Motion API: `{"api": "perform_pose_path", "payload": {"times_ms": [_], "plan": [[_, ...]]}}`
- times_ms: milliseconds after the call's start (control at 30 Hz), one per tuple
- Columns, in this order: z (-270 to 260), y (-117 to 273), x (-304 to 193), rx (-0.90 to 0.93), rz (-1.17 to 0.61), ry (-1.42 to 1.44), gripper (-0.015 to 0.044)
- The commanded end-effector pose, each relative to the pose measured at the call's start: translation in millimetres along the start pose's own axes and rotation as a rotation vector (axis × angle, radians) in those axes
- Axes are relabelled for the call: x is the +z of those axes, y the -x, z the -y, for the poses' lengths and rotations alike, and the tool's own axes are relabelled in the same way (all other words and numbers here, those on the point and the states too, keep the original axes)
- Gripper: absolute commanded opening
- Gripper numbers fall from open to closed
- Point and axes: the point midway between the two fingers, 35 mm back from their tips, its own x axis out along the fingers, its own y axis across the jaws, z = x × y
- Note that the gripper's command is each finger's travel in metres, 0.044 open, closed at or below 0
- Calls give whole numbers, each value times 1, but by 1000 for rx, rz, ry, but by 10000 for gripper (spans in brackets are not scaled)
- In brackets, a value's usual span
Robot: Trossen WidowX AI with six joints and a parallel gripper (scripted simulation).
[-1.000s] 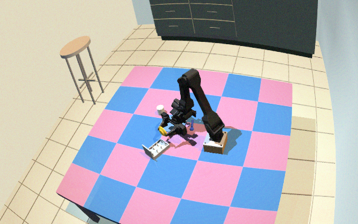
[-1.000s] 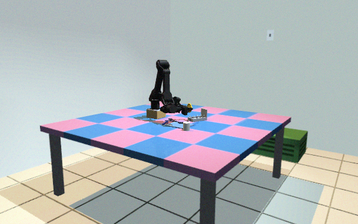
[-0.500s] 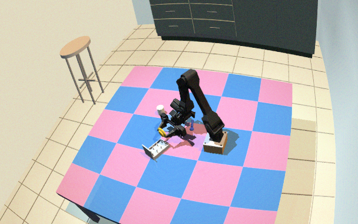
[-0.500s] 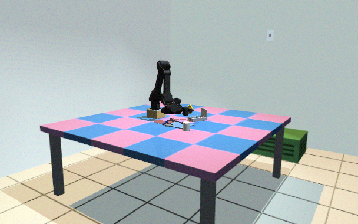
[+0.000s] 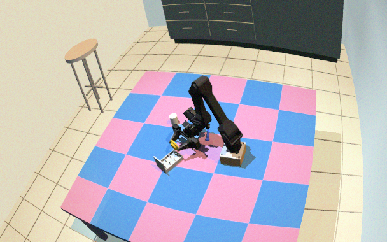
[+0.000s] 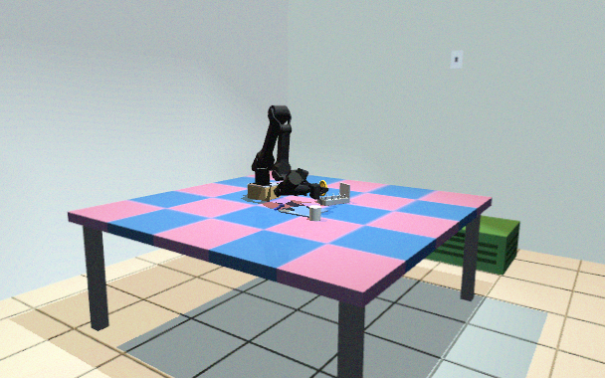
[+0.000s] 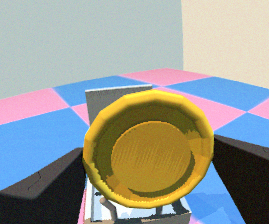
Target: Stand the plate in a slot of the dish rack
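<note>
Gripping the yellow plate (image 7: 147,148) on edge between dark fingers, with the gripper (image 5: 180,144) clamped low over the checkered table (image 5: 233,197). Held upright, facing the wrist camera, just above the near end of the grey dish rack (image 5: 168,161), not yet between its rails. Farther out: a small white cup (image 5: 173,118), the arm's base block (image 5: 232,155).

We record one arm (image 5: 216,108): matte black, boxy links with rounded joints, tan box-shaped base (image 5: 232,155) topped white, and broad dark jaws.
</note>
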Motion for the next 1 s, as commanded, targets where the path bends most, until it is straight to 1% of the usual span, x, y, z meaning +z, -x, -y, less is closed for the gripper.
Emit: {"api": "perform_pose_path", "payload": {"times_ms": [0,700,967], "plan": [[-2,-2,-4,1,-3,-15,0],[1,-9,-4,-18,-11,-27,0],[6,-11,-1,-50,-16,24,0]]}}
